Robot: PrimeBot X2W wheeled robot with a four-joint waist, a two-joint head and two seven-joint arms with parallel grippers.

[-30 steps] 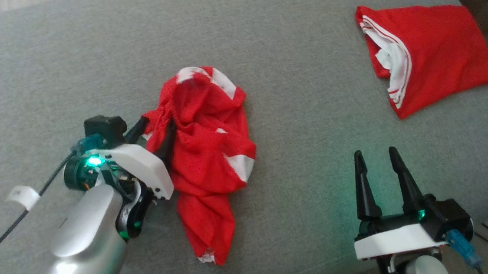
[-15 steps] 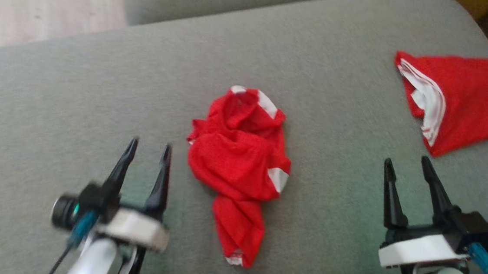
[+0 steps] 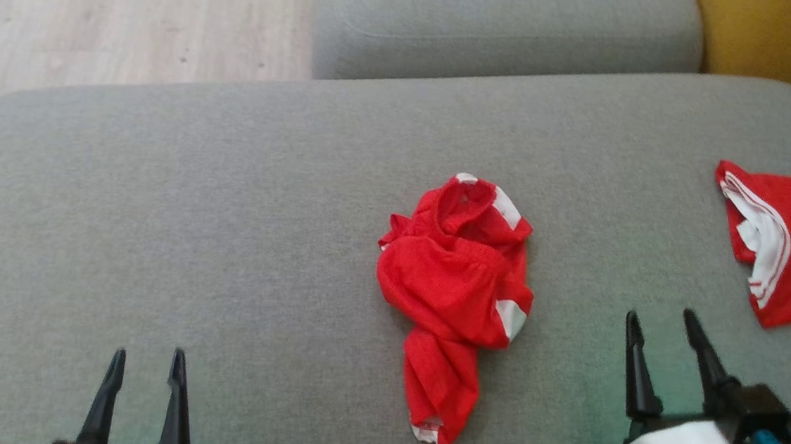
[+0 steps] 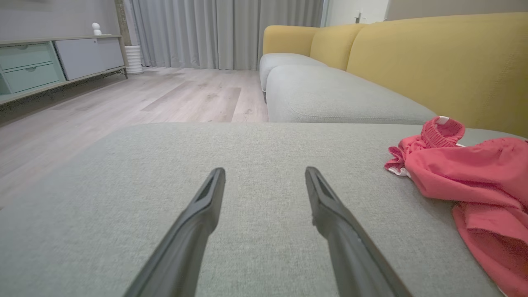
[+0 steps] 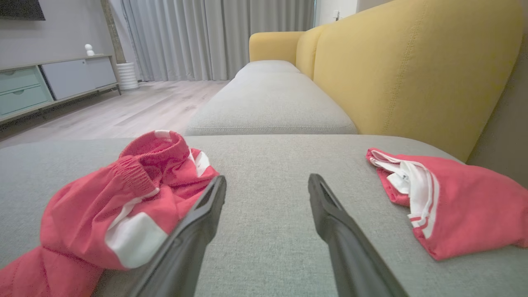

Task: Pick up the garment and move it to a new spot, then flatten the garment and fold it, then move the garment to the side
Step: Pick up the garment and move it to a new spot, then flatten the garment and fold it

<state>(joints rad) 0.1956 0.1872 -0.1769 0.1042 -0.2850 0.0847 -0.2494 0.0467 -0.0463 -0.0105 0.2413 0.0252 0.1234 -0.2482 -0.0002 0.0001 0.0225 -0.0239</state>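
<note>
Garment [image 3: 453, 290] crumpled, left hand [image 3: 149, 352] spread empty, right hand [image 3: 661, 313] likewise

The garment [image 3: 453, 290] is matt red cloth; the sofa seat [image 3: 225, 237] coarse grey weave; the floor [image 3: 137, 11] pale wood.

I note a grey upholstered seat [image 3: 157, 196] in the near field, a 2nd grey cushion [image 3: 503, 26] beyond it, and yellow backrests [image 5: 404, 74] on the right. Pale wood flooring [image 4: 123, 99] runs left to a low sideboard [image 4: 49, 62]; grey curtains [image 4: 214, 33] cover the far wall.
</note>
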